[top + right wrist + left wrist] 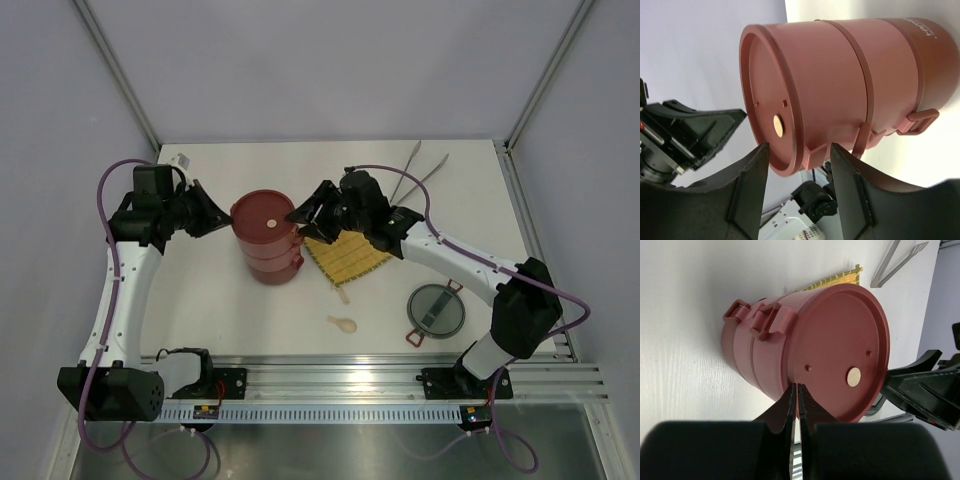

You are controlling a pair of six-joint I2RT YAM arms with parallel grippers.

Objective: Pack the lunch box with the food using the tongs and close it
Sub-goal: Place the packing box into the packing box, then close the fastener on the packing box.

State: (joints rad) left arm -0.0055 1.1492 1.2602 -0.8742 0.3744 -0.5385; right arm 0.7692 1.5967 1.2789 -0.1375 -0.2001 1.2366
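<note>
The lunch box point(267, 237) stands as a stack of dark-red tiers with a flat red lid on top, seen also as the lunch box point(835, 345) and the lunch box point(850, 85). My left gripper point(226, 222) is shut, its tips point(797, 386) against the lid's rim on the left side. My right gripper point(300, 214) is open on the opposite side; its jaws point(799, 150) straddle the top rim and a small tab without touching them. The silver tongs point(420, 170) lie at the back right of the table, apart from both grippers. No food shows in any view.
A yellow woven mat point(347, 258) lies just right of the lunch box, under the right arm. A small cream spoon point(343, 323) rests nearer the front. The grey see-through lid point(436, 310) with red clips sits at the front right.
</note>
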